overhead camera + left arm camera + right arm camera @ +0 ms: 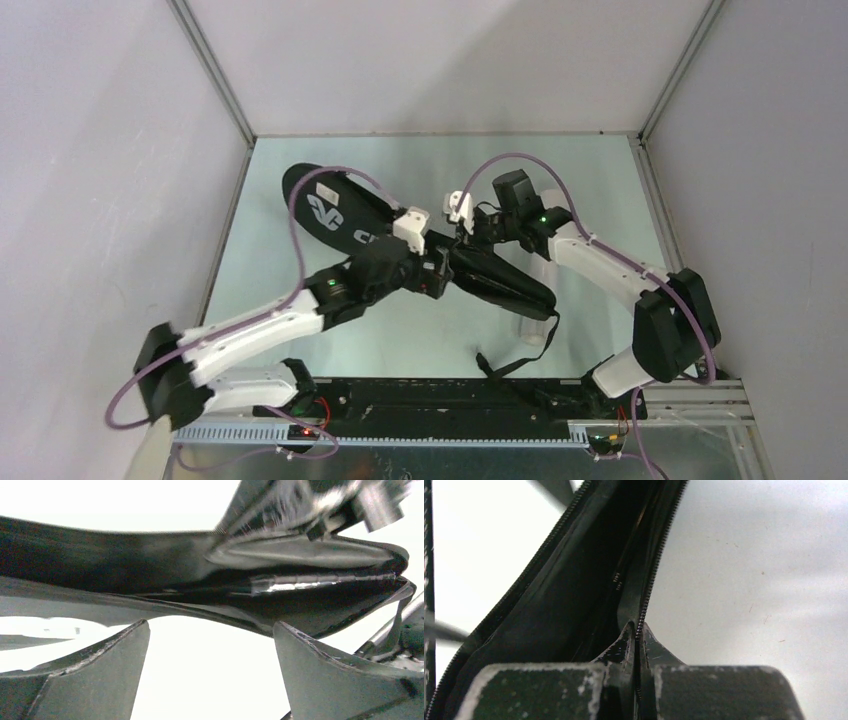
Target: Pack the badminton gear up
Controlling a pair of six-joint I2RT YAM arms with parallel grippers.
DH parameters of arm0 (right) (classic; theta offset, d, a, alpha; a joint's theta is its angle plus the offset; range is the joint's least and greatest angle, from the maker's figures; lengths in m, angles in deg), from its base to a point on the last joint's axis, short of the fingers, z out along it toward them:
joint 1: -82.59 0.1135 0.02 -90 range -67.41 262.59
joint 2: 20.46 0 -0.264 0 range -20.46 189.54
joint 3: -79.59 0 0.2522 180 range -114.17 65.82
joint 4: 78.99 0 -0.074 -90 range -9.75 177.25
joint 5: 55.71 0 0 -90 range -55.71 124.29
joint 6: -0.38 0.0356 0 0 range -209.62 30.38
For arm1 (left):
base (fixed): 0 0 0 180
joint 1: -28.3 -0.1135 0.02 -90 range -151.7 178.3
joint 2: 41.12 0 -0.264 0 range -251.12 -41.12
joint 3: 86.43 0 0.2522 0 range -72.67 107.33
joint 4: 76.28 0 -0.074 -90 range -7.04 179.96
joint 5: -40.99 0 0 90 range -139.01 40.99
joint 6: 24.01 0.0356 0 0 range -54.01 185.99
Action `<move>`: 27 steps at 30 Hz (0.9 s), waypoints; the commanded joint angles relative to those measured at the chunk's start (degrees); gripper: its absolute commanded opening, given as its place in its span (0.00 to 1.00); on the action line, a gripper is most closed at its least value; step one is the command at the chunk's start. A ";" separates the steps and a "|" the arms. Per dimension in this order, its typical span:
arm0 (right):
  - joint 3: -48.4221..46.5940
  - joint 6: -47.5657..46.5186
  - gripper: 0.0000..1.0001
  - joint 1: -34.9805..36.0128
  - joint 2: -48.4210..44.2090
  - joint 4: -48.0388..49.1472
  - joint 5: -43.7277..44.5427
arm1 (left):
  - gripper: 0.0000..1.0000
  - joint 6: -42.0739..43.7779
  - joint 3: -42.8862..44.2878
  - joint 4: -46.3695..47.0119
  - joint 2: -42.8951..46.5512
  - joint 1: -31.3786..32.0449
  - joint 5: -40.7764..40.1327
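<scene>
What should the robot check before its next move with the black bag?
1. Right gripper holds the racket bag: ok, shut on its zipper edge.
2. Left gripper free to work: ok, open, nothing held, bag just ahead of it.
3. Bag mouth open: ok, a gap shows in the left wrist view.
4. Rackets inside: ok for one, a wrapped handle lies in the gap; a second, cannot tell.
5. Shuttlecocks packed: not yet, their tube lies on the table outside the bag.
</scene>
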 commanded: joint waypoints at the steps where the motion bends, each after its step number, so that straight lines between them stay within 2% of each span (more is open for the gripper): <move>1: -3.65 -15.17 0.00 -1.64 -6.25 -7.52 -9.71 | 1.00 17.13 8.15 -9.80 11.77 -0.20 -9.39; 3: -5.36 -18.95 0.00 -2.38 -6.72 -13.19 -10.71 | 1.00 24.55 13.16 -14.03 14.43 -2.42 -9.06; 4: -6.07 -20.89 0.00 -2.67 -6.81 -17.05 -10.84 | 1.00 30.92 13.70 -14.69 16.43 -3.43 -8.31; 6: -8.11 -22.85 0.00 -3.36 -7.10 -21.18 -10.56 | 1.00 39.38 14.72 -13.51 19.15 -8.37 0.09; 7: -8.28 -23.50 0.00 -3.69 -7.31 -22.17 -10.40 | 1.00 41.87 16.15 -13.92 19.71 -13.07 3.56; 8: -8.41 -24.40 0.00 -3.76 -7.80 -23.67 -9.89 | 1.00 46.96 17.18 -14.75 20.30 -15.35 12.16; 9: -8.43 -24.66 0.00 -3.99 -8.06 -24.25 -9.15 | 1.00 49.57 19.03 -16.72 20.37 -19.83 16.23; 10: -8.45 -25.28 0.00 -4.18 -8.43 -25.46 -8.77 | 1.00 55.13 19.89 -18.00 20.11 -21.59 21.89; 14: -8.50 -25.57 0.00 -5.71 -8.49 -27.85 -8.64 | 1.00 71.77 25.00 -31.13 17.60 -26.48 30.73; 15: -8.48 -25.18 0.00 -6.26 -8.32 -28.10 -8.39 | 1.00 77.47 26.52 -36.98 17.13 -27.29 31.98; 19: -8.54 -24.96 0.00 -7.94 -7.04 -30.16 -7.40 | 1.00 90.84 30.09 -51.68 14.59 -30.52 37.68; 24: -12.48 -25.02 0.00 -11.38 -2.97 -36.34 -7.69 | 1.00 99.81 31.01 -60.25 12.08 -31.35 36.86; 27: -17.58 -22.58 0.00 -14.24 1.55 -41.11 -10.49 | 1.00 102.84 26.06 -59.59 11.35 -31.31 31.85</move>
